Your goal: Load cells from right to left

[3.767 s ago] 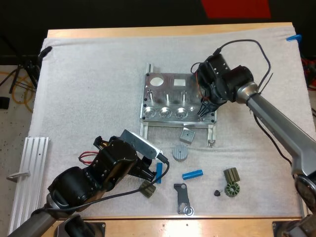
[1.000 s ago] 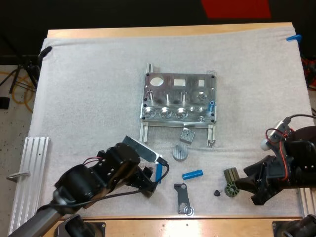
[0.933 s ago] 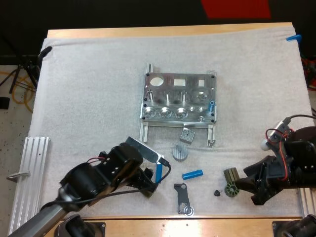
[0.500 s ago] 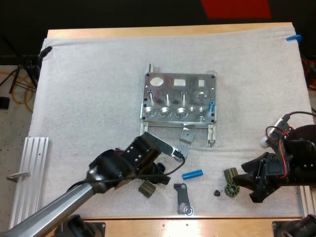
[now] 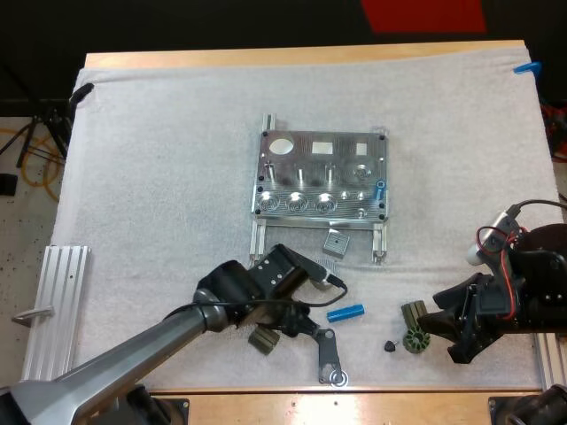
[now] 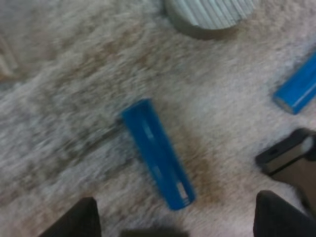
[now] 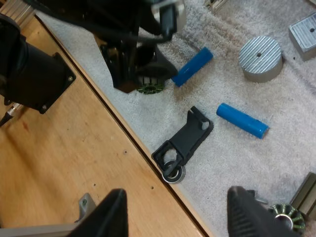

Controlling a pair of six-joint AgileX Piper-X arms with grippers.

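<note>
The metal fixture (image 5: 321,186) lies mid-mat with one blue cylinder (image 5: 379,189) standing in its right front corner. My left gripper (image 5: 297,317) (image 6: 177,217) is open low over the mat, and a loose blue cylinder (image 6: 158,153) (image 7: 194,65) lies between its spread fingers, untouched. A second blue cylinder (image 5: 345,312) (image 6: 296,89) (image 7: 242,120) lies just to the right of it. My right gripper (image 5: 443,329) (image 7: 180,212) is open near the table's front right, beside two small dark parts (image 5: 415,328).
A grey ribbed disc (image 5: 325,273) and a small grey block (image 5: 335,242) lie in front of the fixture. A black bracket (image 5: 330,354) (image 7: 182,143) and a dark toothed part (image 5: 264,340) sit by the front edge. A ribbed aluminium rail (image 5: 53,310) lies at the left.
My left gripper has swung right along the mat, over the loose blue cylinder. My right arm, at the fixture 3.8 s ago, has since moved to the front right.
</note>
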